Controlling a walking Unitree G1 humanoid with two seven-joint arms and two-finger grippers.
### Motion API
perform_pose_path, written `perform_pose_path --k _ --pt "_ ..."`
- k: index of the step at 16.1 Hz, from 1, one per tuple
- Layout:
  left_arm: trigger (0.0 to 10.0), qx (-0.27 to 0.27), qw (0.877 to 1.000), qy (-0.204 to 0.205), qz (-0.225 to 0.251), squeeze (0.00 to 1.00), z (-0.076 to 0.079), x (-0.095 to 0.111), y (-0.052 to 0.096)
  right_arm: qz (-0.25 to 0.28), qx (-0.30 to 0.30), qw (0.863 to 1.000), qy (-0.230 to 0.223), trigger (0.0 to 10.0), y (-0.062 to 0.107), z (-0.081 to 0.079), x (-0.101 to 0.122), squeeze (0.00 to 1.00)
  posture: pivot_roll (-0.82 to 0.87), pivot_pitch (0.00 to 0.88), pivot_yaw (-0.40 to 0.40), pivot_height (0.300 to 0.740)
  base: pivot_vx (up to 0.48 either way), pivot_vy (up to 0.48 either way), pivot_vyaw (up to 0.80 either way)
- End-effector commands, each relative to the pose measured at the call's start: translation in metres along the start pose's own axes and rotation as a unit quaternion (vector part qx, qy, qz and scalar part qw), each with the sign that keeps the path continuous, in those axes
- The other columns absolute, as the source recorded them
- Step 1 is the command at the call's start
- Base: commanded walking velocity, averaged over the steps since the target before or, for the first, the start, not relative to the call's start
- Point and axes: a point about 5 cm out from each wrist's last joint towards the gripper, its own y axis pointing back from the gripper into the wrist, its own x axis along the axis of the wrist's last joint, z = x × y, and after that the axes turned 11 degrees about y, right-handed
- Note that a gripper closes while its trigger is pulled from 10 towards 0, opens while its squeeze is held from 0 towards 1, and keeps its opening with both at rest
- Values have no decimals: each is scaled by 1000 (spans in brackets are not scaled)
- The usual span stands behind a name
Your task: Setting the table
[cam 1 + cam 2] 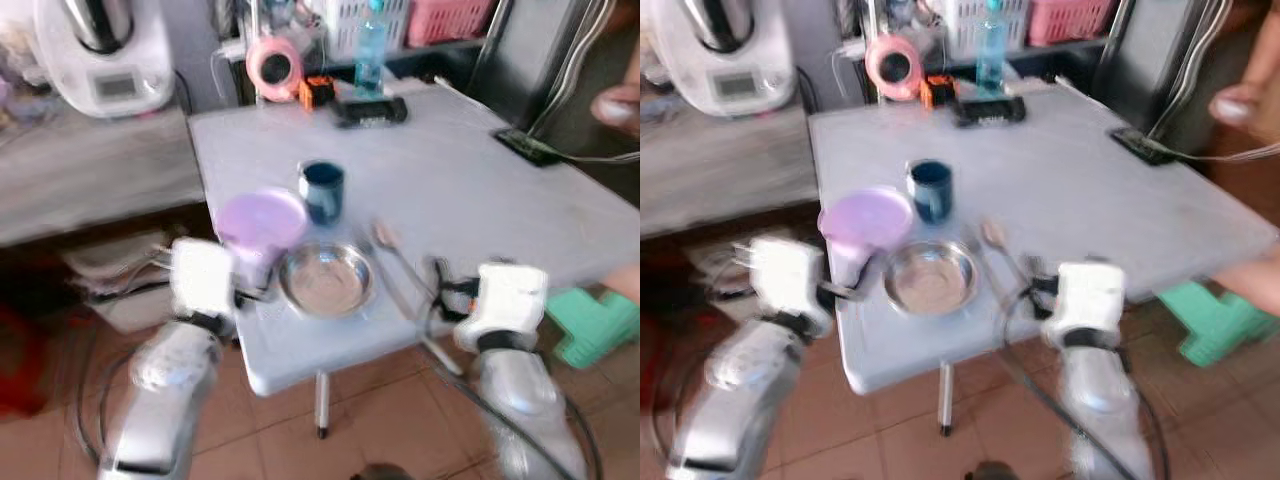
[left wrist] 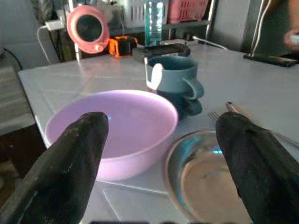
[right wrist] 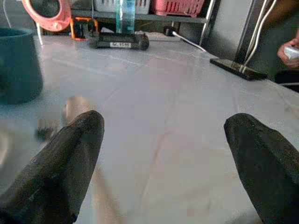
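Left wrist view: left gripper (image 2: 159, 154) is gaping wide, empty, drawing back from the bowl (image 2: 114, 128); moving away from the table comes next. Right gripper (image 3: 163, 158) is spreading wide, empty.

Table layout, near edge to far edge.

On table (image 1: 470, 190), near edge: bowl (image 1: 262, 222) at left, metal dish (image 1: 326, 281) just beside it to the right, spoon (image 1: 392, 250) and fork (image 1: 385, 278) right of dish. Behind bowl and dish: mug (image 1: 322, 190). Far edge: bottle (image 1: 370, 48), with tape measure (image 1: 317, 91) to its left. Phone (image 1: 527, 146) at far right edge.
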Motion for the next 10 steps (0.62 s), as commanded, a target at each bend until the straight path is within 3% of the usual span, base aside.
perform_pose_path --k 1,4,7,8,10 --pt "10000 32 999 -20 8 0 -14 6 6 13 13 1000 -12 10000 -1 -8 6 0 -18 0 3 740 0 0 0" --pt "10000 22 996 -80 8 0 -18 9 19 14 12 1000 -10 10000 -4 -5 6 0 8 0 -3 740 0 0 0" --pt "10000 33 996 -89 -2 0 -33 9 26 29 47 998 -8 10000 -13 -8 11 0 19 0 3 740 0 0 0" --pt "10000 34 995 -91 -3 0 -32 10 26 35 54 998 -8 10000 -13 -9 12 0 21 0 4 740 0 0 0" --pt "10000 22 995 -92 1 0 -25 13 26 24 51 998 -10 10000 -10 -8 8 0 22 0 3 740 0 0 800"
